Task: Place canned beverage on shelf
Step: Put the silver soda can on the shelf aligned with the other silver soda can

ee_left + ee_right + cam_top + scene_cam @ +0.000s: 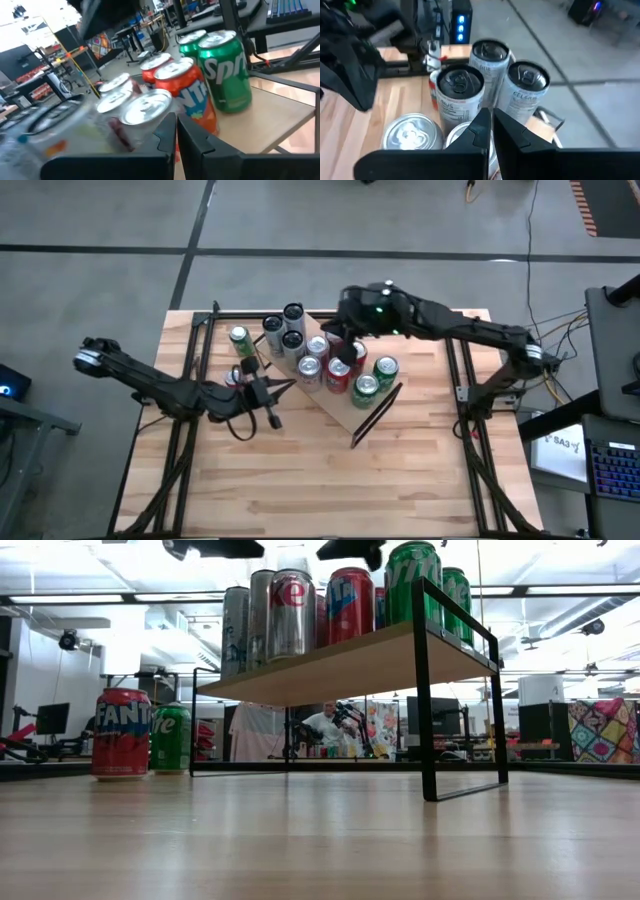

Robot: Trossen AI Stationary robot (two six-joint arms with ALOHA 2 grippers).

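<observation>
Left gripper [272, 392] pinched closed, empty, beside shelf [385, 408]. Right gripper [337, 330] closed too, empty, above cans [338, 373] crowding shelf. Two cans [122, 733] on table.

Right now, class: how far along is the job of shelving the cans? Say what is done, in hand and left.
Done: a cluster of cans stands on the shelf. In hand: nothing; the left gripper is shut and empty beside the shelf, the right gripper shut above the shelved cans. Left: the red Fanta can and the green can stand on the tabletop.
</observation>
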